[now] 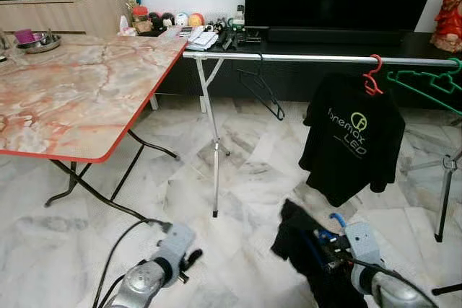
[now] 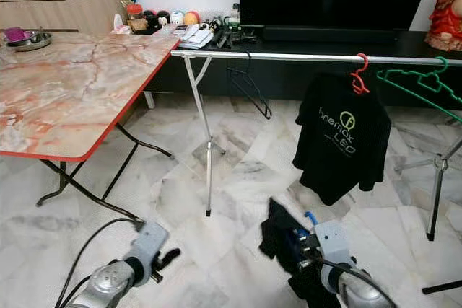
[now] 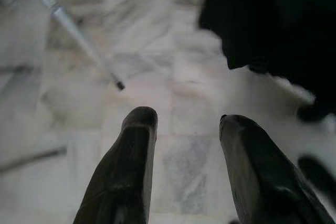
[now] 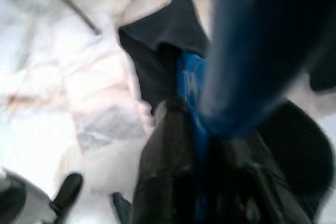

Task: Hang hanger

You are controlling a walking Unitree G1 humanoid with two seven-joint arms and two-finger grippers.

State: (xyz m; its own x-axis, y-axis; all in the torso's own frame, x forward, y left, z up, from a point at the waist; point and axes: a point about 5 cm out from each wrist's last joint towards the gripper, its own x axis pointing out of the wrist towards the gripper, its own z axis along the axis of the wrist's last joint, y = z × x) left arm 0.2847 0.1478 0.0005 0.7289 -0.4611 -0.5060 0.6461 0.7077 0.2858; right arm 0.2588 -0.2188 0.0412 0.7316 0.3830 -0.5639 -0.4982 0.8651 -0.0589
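Fingers of the right gripper (image 4: 194,145) clamp a blue hanger (image 4: 247,56) with a dark garment (image 1: 299,239) draped on it — held low over the marble floor (image 1: 238,178), with the cloth bunched ahead of the fingertips. Up and beyond them runs the rail (image 1: 303,57), carrying a black hanger (image 1: 261,91), a black shirt (image 1: 352,138) on a red hanger (image 1: 372,77) and a green hanger (image 1: 426,81). On the other side, the left gripper (image 3: 184,129) hangs low with its fingers (image 3: 131,171) parted and nothing between them — bare tile past the tips. A table (image 1: 79,91) stands up ahead of it.
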